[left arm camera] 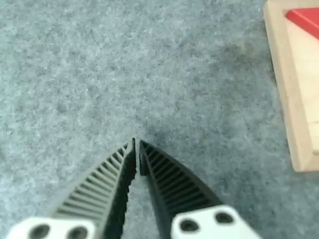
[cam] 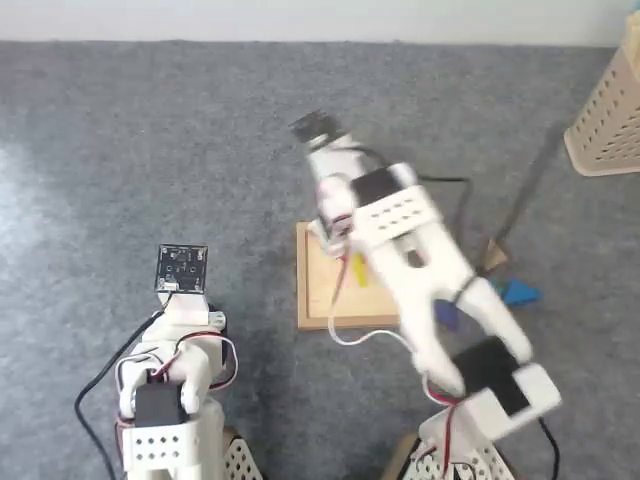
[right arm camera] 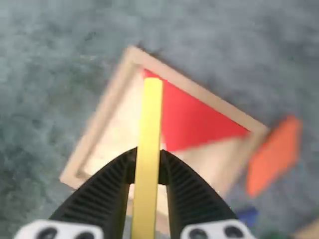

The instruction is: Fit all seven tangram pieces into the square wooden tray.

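The square wooden tray (cam: 322, 300) lies mid-table, partly under the right arm. A red triangle (right arm camera: 192, 119) lies inside the tray (right arm camera: 94, 134), against its far rim. My right gripper (right arm camera: 148, 162) hangs above the tray, shut on a yellow piece (right arm camera: 149, 144) held edge-on; that piece (cam: 357, 270) peeks out under the arm. An orange piece (right arm camera: 274, 154) rests on the carpet just outside the tray. Blue pieces (cam: 518, 292) lie right of the arm. My left gripper (left arm camera: 137, 149) is shut with nothing in it, over bare carpet left of the tray (left arm camera: 291, 99).
Grey carpet covers the whole table. A perforated beige basket (cam: 612, 110) stands at the far right corner. A thin dark line (cam: 525, 195) slants toward the loose pieces. Cables trail beside both arm bases.
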Robot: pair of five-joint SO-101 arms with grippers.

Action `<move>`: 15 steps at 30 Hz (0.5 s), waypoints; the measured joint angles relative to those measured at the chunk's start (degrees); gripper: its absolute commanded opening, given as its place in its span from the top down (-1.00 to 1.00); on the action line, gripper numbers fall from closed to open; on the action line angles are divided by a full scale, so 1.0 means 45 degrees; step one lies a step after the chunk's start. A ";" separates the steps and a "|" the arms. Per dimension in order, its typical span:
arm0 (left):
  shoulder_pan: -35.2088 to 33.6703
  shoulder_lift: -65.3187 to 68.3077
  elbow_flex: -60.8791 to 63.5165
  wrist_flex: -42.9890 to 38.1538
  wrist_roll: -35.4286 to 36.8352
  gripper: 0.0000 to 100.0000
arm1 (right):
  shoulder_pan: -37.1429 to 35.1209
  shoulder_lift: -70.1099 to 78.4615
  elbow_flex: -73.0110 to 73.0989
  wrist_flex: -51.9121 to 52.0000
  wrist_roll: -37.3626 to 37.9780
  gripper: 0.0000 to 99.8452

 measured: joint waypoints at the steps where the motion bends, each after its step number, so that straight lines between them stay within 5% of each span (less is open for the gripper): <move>1: 0.0000 0.0000 0.0000 0.0000 0.0000 0.98 | -0.0176 0.0410 0.0000 -0.0254 -0.0234 0.99; 15: 0.0000 0.0000 0.0000 0.0000 0.0000 0.98 | -0.0742 0.3497 -0.1719 -0.0274 -0.4298 0.98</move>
